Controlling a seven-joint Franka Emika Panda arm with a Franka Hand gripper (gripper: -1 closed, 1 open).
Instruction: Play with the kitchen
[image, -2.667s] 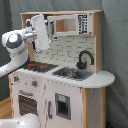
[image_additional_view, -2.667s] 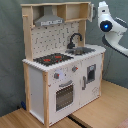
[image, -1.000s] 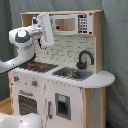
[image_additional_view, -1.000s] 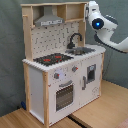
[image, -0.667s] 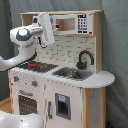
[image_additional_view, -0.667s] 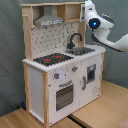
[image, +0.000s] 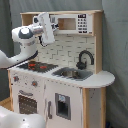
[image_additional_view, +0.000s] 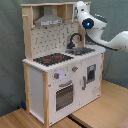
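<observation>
Against a grey backdrop in both exterior views stands the kitchen (image: 60, 75), one white and light-wood toy unit that fills most of each picture. Only the first exterior view shows its microwave panel (image: 82, 23) at the top of the first exterior view's right, while only the second exterior view shows the grey hood (image_additional_view: 48, 21). Counted: one black-red hob (image_additional_view: 53, 59), one sink (image: 72, 74), one black tap (image: 84, 59), one oven door (image_additional_view: 64, 95) and two knobs (image_additional_view: 65, 73). The arm's pincer (image: 46, 27) hangs high before the upper shelf, above the hob; it is clenched.
</observation>
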